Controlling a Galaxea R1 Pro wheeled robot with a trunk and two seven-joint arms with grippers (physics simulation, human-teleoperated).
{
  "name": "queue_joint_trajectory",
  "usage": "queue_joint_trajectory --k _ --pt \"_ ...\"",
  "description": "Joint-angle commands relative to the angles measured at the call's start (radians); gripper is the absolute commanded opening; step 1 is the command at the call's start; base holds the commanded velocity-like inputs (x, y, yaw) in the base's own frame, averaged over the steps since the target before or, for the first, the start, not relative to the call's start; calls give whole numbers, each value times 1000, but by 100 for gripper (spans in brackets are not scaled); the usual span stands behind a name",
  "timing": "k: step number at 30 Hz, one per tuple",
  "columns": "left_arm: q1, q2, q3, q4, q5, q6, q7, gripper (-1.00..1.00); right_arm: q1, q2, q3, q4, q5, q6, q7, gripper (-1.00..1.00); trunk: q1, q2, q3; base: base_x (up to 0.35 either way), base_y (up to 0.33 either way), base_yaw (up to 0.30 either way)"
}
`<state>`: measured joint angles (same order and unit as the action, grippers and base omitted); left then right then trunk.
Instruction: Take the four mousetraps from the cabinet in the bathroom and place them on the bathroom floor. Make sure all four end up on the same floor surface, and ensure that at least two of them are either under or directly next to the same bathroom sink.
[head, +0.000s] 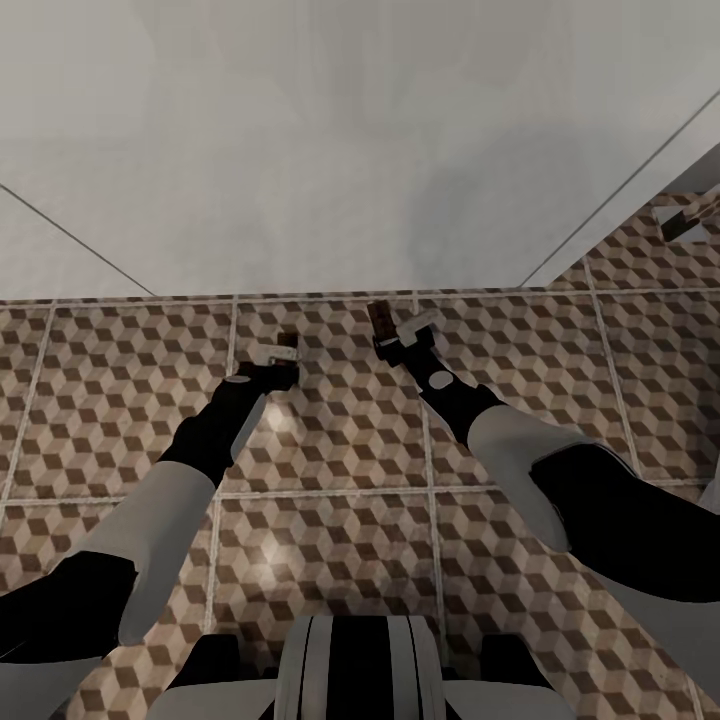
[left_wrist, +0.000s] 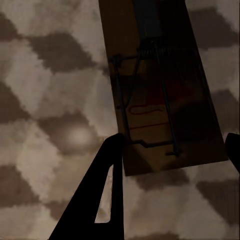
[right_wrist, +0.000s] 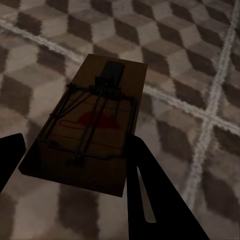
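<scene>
Both arms reach down over the tiled bathroom floor (head: 330, 450), each with a mousetrap between its jaws near the foot of the white wall (head: 350, 150): the left gripper (head: 272, 358) is closed on 1 trap (left_wrist: 165, 95) and the right gripper (head: 405, 335) on another (right_wrist: 92, 125). To place them well, I would lower each until the slab lies flat on a tile, then part the jaws gently so neither tips. No sink is visible, so whether this spot counts cannot be told.
</scene>
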<state>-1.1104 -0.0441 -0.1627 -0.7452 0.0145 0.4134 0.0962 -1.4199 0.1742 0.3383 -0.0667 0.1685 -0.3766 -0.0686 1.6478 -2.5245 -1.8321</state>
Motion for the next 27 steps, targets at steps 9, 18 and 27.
queue_joint_trajectory --k 9,18,27 --pt "0 0 -1 -2 -6 -11 -14 -100 2 0 2 3 11 1 -9 -100 0 0 0 0 0 0" --pt "0 0 -4 -3 -8 -38 -15 -100 5 0 2 4 11 -2 -8 -100 0 0 0 0 0 0" --pt "0 11 -9 4 -7 -154 -18 -100 6 0 2 4 11 -2 -8 -100 0 0 0 36 0 0"
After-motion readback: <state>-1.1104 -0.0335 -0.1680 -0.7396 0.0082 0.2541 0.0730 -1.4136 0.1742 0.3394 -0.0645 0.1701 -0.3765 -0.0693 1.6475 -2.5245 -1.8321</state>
